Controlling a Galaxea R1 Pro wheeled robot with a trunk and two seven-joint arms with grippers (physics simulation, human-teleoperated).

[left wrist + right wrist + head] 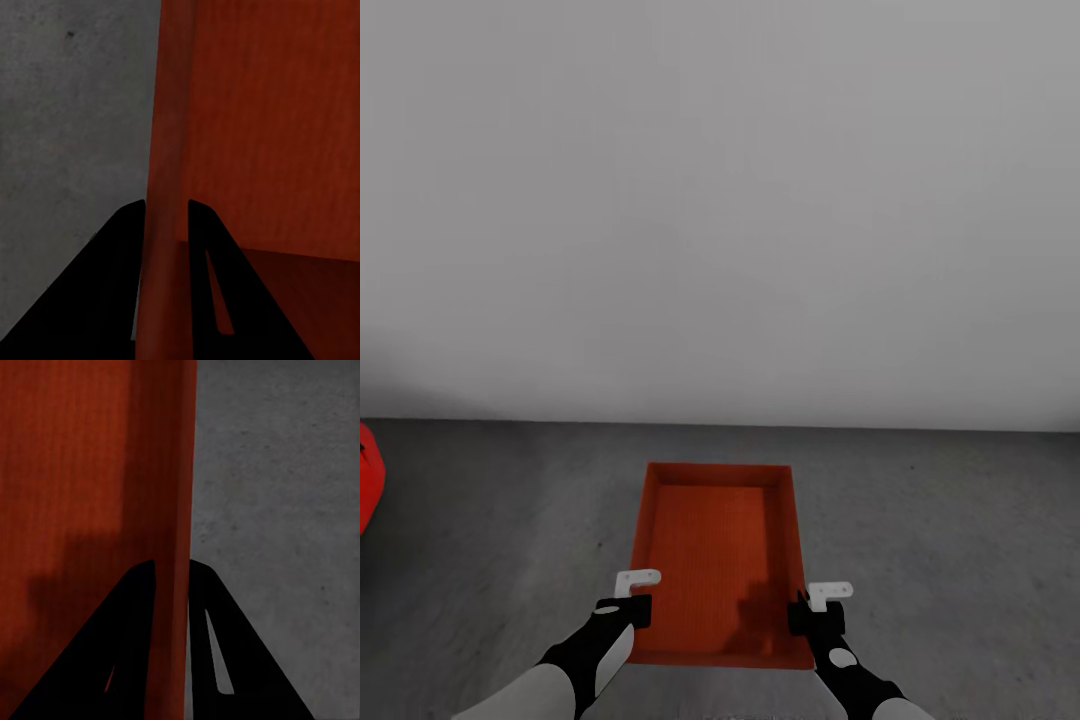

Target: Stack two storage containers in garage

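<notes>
One red-orange storage container (715, 560) is in front of me in the garage, open side up and long side pointing at the white wall, over the dark grey concrete floor (960, 520). My left gripper (632, 600) is shut on its left side wall near the front corner. In the left wrist view that wall (169, 150) runs between the black fingers (120, 285). My right gripper (812, 612) is shut on the right side wall (176, 495) in the same way. I cannot tell whether the container touches the floor. The living room is out of view.
A plain white wall (720, 200) rises just beyond the container's far end. A rounded piece of the red car (366, 480) shows at the left edge. Bare concrete (277, 472) spreads to both sides of the container.
</notes>
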